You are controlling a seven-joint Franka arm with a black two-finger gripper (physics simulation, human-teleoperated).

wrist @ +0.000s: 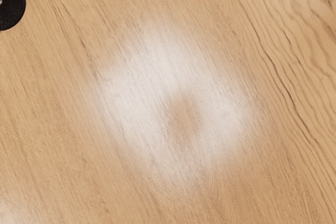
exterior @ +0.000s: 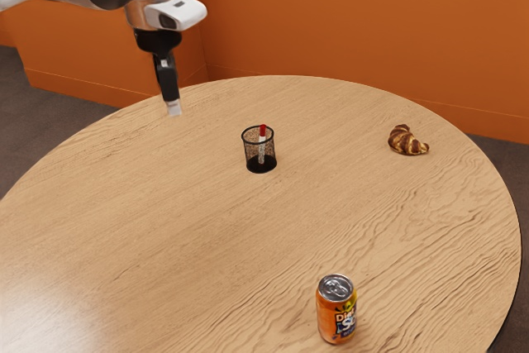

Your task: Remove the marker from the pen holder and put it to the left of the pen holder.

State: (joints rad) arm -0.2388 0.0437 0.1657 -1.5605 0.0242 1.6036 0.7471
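The black gripper points down above the table's far side, toward the exterior view's left from the pen holder and apart from it. Black mesh forms the round pen holder, which stands upright on the table. Inside it leans the marker, white with a red end rising just over the rim. In the wrist view, a dark rounded part of what looks like the pen holder is cut off by the picture's corner.
A round wooden table carries everything. Toward the exterior view's right from the pen holder lies a croissant. An orange soda can stands upright near the exterior view's lower edge. Orange walls rise behind the table.
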